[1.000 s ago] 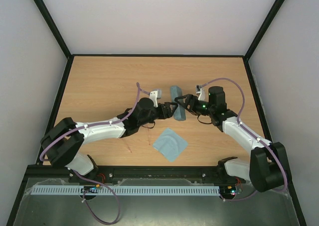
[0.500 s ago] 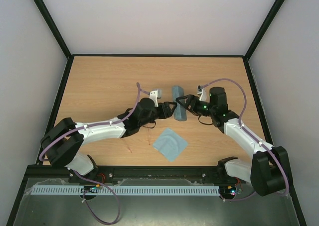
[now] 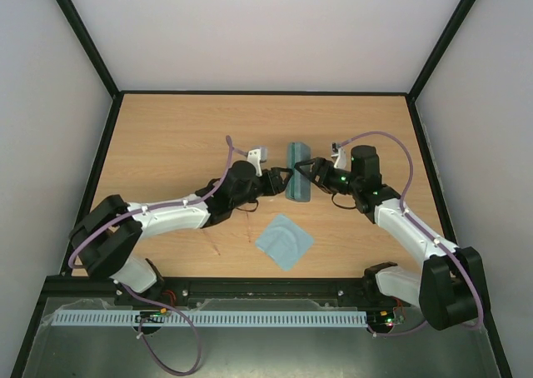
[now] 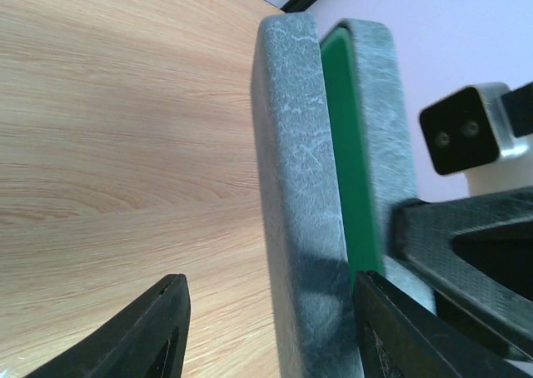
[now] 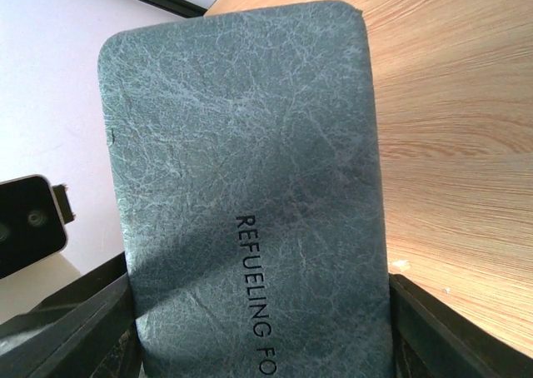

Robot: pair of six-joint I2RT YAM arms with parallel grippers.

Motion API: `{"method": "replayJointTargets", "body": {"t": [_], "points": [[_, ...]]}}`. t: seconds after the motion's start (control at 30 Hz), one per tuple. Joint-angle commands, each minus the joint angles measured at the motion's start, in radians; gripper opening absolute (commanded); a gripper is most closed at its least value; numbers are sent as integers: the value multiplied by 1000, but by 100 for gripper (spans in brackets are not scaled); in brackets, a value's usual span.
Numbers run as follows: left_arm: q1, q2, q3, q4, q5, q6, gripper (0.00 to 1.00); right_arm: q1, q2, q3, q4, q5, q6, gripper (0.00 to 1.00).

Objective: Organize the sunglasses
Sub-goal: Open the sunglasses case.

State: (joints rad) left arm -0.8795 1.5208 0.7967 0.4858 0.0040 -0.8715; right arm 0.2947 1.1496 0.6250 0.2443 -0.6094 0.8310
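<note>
The case (image 5: 250,145) is grey-blue with fine, crackled, leather-like veining all over, black capital lettering reading "REFUELING FO", and a bright green lining (image 4: 350,145) in the slit between its halves. The desk (image 3: 166,136) is light tan wood with darker wavy grain, edged by a black frame (image 3: 83,45) against pale whitish walls (image 3: 266,28), and the cloth (image 3: 284,241) is plain light blue. The left arm (image 3: 166,218) and right arm (image 3: 408,224) are white with black joints and lilac cables (image 3: 391,145), and the left hand (image 3: 281,181) and right hand (image 3: 306,176) are black.
</note>
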Motion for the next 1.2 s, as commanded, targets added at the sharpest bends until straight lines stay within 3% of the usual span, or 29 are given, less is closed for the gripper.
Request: {"method": "replayJointTargets", "body": {"t": [0.0,0.77,1.17], "points": [[38,41,-33,-61,-38,8,56,5,-47,22,62,-98,19,30],[91,63,-42,-54,-18,12,58,5,-25,23,53,-96,2,28],[93,-28,-48,-88,-23,17,63,-18,45,12,65,-68,-31,28]]}}
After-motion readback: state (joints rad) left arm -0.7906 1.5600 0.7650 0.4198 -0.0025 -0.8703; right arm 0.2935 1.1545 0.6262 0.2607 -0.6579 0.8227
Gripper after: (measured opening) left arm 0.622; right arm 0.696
